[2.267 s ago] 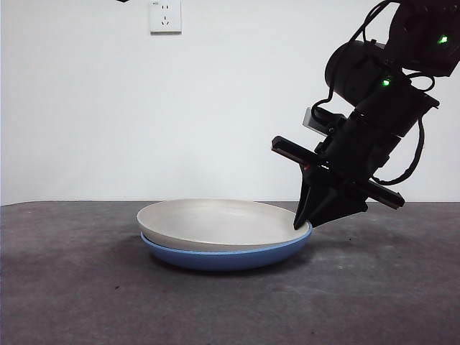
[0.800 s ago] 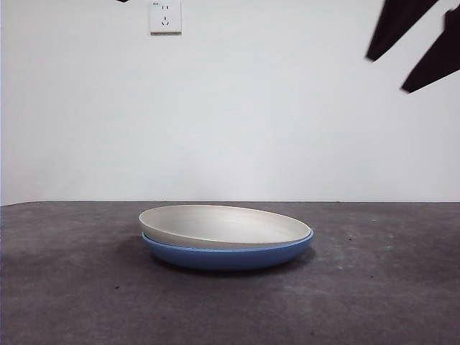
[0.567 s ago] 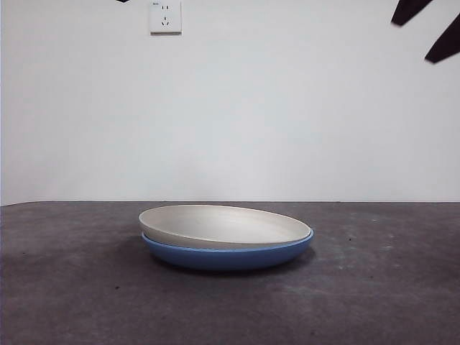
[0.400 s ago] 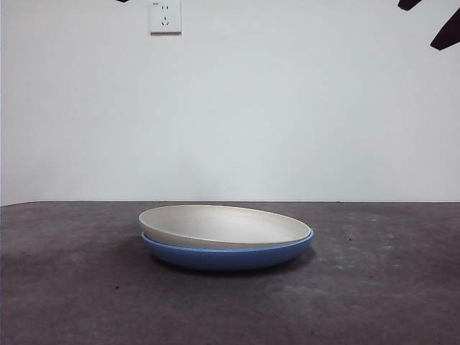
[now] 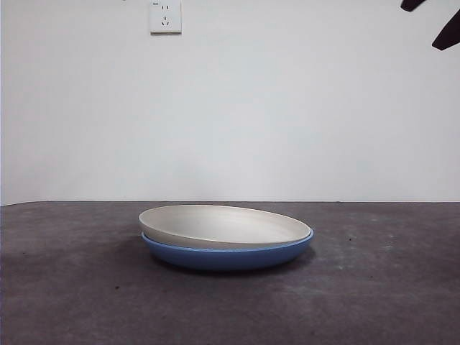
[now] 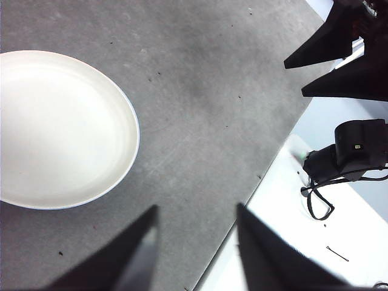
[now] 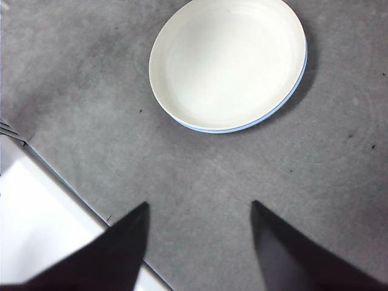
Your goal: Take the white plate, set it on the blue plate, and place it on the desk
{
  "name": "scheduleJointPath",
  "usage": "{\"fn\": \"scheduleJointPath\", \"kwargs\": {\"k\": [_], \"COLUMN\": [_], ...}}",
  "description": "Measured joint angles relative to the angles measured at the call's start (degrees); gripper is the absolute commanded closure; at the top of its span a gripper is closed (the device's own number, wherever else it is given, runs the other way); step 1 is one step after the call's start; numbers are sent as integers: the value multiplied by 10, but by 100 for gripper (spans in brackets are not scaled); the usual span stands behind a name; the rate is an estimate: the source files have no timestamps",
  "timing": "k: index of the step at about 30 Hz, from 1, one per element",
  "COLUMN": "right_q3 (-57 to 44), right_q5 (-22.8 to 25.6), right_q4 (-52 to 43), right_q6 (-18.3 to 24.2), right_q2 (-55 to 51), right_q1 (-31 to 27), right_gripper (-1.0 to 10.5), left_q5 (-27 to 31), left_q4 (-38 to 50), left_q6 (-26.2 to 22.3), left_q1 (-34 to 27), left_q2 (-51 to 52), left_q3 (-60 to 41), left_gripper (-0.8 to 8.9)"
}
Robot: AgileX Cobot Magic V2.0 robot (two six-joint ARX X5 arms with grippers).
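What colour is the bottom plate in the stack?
Blue. The bottom plate shows best in the front view, under the white plate.

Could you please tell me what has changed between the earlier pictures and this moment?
The gripper that was at the white plate's rim let go and rose away; only black tips show at the front view's top corner now. The white plate's far rim settled lower onto the blue plate. Since then the stack has stayed put on the desk.

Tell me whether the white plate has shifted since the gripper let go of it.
No. The white plate sits on the blue plate as it did a second ago, in the same spot under the wall socket.
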State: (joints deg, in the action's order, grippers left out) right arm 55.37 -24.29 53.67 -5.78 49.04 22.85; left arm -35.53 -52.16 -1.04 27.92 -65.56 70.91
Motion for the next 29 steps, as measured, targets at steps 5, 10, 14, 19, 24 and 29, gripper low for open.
{"fn": "scheduleJointPath", "kwargs": {"k": [5,10,14,19,24,29], "right_q3": [0,0,0,0,0,0], "right_q5": [0,0,0,0,0,0], "right_q4": [8,8,1,-8,-8,-8], "right_q6": [7,11,11,12,13,13], "right_q2": [0,0,0,0,0,0], "right_q1": [0,0,0,0,0,0], "right_gripper": [939,939,939,939,939,939], "left_q5": [0,0,0,0,0,0], "left_q4": [0,1,1,1,1,1], "left_q6": [0,0,0,0,0,0], "left_q1": [0,0,0,0,0,0], "left_q2": [0,0,0,0,0,0], "left_q3": [0,0,0,0,0,0], "left_gripper": [806,806,805,805,806,806]}}
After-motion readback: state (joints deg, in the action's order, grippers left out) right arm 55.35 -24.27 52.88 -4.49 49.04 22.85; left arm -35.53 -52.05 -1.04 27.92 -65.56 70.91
